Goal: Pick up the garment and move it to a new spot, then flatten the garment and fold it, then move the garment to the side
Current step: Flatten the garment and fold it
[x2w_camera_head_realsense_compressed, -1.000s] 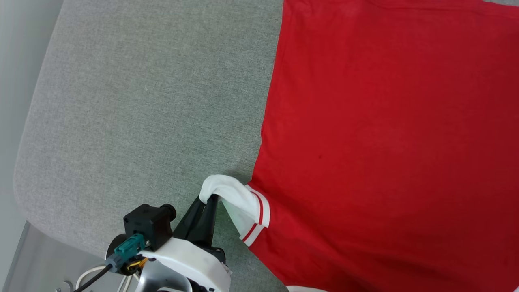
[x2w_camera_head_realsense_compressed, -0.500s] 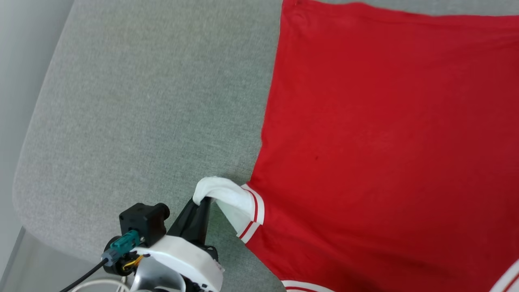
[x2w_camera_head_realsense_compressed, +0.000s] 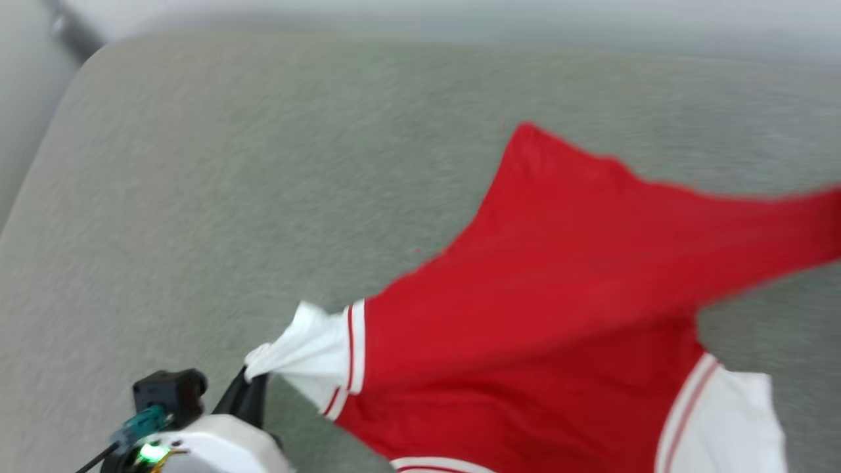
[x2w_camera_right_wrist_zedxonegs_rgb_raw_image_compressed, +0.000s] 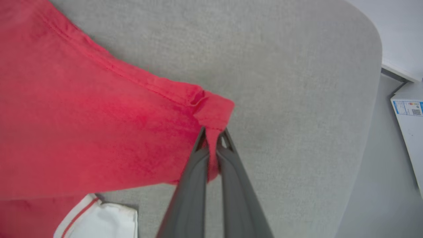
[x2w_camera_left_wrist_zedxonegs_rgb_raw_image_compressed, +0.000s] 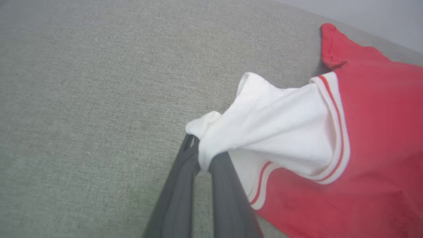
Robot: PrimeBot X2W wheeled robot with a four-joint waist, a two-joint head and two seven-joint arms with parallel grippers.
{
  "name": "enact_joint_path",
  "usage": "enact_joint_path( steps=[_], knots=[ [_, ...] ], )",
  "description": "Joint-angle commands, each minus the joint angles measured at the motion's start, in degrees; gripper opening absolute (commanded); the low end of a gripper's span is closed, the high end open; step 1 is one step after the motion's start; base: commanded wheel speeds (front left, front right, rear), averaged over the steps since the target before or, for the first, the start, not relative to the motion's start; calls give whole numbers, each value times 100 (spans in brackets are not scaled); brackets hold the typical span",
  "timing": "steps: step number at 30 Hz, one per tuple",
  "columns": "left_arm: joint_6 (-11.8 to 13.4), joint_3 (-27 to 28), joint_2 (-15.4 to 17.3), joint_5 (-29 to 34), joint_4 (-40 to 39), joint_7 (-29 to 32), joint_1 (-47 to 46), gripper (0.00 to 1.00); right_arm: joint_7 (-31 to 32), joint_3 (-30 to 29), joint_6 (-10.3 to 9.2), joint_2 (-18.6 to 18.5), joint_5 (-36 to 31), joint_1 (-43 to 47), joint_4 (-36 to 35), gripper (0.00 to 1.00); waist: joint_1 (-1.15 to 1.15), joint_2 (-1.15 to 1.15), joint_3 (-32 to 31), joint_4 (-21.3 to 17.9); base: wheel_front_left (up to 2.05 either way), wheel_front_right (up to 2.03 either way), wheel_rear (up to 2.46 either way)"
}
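The garment (x2w_camera_head_realsense_compressed: 558, 289) is a red jersey with white sleeves and striped trim, lifted and stretched over the grey cushioned surface (x2w_camera_head_realsense_compressed: 230, 197). My left gripper (x2w_camera_head_realsense_compressed: 253, 384) at the lower left of the head view is shut on the tip of the garment's white sleeve (x2w_camera_left_wrist_zedxonegs_rgb_raw_image_compressed: 264, 132); its dark fingers (x2w_camera_left_wrist_zedxonegs_rgb_raw_image_compressed: 185, 185) pinch the bunched cloth. In the right wrist view my right gripper (x2w_camera_right_wrist_zedxonegs_rgb_raw_image_compressed: 213, 140) is shut on a red hem corner (x2w_camera_right_wrist_zedxonegs_rgb_raw_image_compressed: 211, 112) of the garment. A second white sleeve (x2w_camera_head_realsense_compressed: 723, 420) hangs at the lower right. No letters or number are visible on the garment.
The grey surface has a rounded far left corner (x2w_camera_head_realsense_compressed: 85, 66) and a rounded edge (x2w_camera_right_wrist_zedxonegs_rgb_raw_image_compressed: 373, 66) in the right wrist view. Beyond that edge lies grey floor with a white labelled box (x2w_camera_right_wrist_zedxonegs_rgb_raw_image_compressed: 409, 119).
The garment went from lying flat to being lifted and pulled taut, its far hem drawn toward me. The head camera has tilted up, shifting the whole picture. The left gripper stays on the sleeve.
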Motion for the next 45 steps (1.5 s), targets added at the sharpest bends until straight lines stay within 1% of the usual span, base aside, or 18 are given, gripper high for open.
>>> enact_joint_path(
  steps=[1,5,8,13,14,15,16,18,20,25,27,29,31,33,36,39,42,45],
  knots=[
    [39,59,87,-40,11,40,126,0,53,-56,-6,-117,80,437,-185,0,0,0,-570,-672,0,0,0],
    [138,251,191,-188,66,129,419,0,123,-229,-7,-11,278,1786,-655,0,0,0,-832,-1179,0,0,0],
    [183,359,269,-294,103,217,609,0,75,-460,-6,205,387,2719,-917,0,0,0,-911,-1490,0,0,0],
    [246,457,361,-399,195,345,778,0,35,-878,-6,622,532,3995,-1009,0,0,0,-928,-1740,0,0,0],
    [257,471,377,-413,204,362,802,0,-2,-962,-6,724,572,4133,-1016,5,0,0,-917,-1763,0,0,0],
    [265,486,367,-438,199,380,815,0,-36,-1017,-6,814,600,4256,-1042,43,0,0,-908,-1786,0,0,0],
    [274,491,350,-460,199,378,831,0,-86,-1056,-6,897,619,4351,-1077,100,0,0,-901,-1804,0,0,0],
    [286,483,356,-472,197,423,846,0,-304,-1176,-6,1073,729,4425,-1184,100,0,0,-883,-1822,0,0,0],
    [282,469,364,-466,167,436,833,0,-701,-1270,-6,1143,733,4320,-1360,100,0,0,-858,-1818,0,0,0],
    [280,391,394,-373,16,441,651,0,-2515,-1372,-5,1290,610,3742,-1670,100,0,0,-728,-1718,0,0,0],
    [269,326,390,-331,-76,472,559,0,-3108,-1204,-5,1249,570,3473,-1664,100,0,0,-645,-1658,0,0,0],
    [251,258,376,-269,-203,485,447,0,-3548,-1012,-5,1217,550,3147,-1578,100,0,0,-527,-1589,0,0,0],
    [269,159,363,-184,-316,520,334,0,-3742,-743,-5,1233,628,2844,-1410,100,0,0,-397,-1506,0,0,0],
    [284,81,353,-94,-426,556,218,0,-3683,-415,-5,1192,626,2472,-1257,100,0,0,-248,-1431,0,0,0],
    [277,-33,333,15,-553,598,12,0,-3272,57,-5,1184,703,1911,-996,100,0,0,-11,-1308,0,0,0],
    [244,-150,293,119,-629,602,-188,0,-2473,476,-5,1156,795,1452,-694,100,0,0,206,-1126,0,0,0],
    [200,-253,217,186,-645,572,-363,0,-1663,720,-5,1102,848,1033,-428,100,0,0,383,-941,0,0,0],
    [180,-335,161,204,-606,535,-497,0,-1120,873,-5,1087,879,756,-269,100,0,0,541,-770,0,0,0]
  ],
)
